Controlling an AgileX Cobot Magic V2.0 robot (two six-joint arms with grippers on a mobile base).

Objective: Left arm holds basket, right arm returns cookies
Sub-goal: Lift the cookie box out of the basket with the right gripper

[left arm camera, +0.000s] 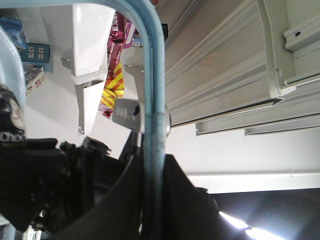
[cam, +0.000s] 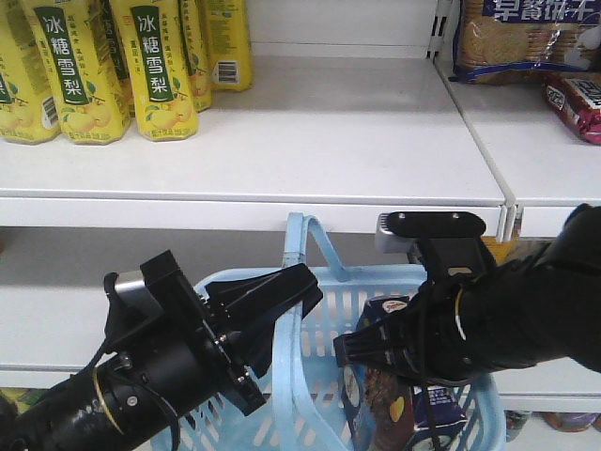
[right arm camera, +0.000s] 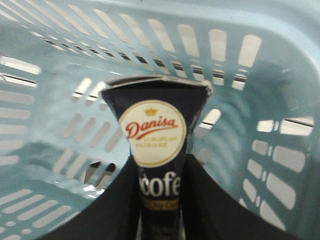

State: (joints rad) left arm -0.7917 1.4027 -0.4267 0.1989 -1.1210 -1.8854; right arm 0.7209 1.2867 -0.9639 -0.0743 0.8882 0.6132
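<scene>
Right wrist: cookies [right arm camera: 156, 134] labelled "Danisa", inside basket [right arm camera: 250, 30].

Cookies [right arm camera: 156, 132] — in R claw [right arm camera: 161, 212], basket [right arm camera: 150, 20] around

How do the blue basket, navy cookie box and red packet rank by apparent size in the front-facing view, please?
1. blue basket
2. navy cookie box, partly hidden
3. red packet, cropped and farther away, so uncertain

Basket [right arm camera: 280, 30] — smooth pale-blue plastic (slightly glossy); cookies box [right arm camera: 155, 135] — glossy printed cardboard; shelf [cam: 329, 141] matt white.
</scene>
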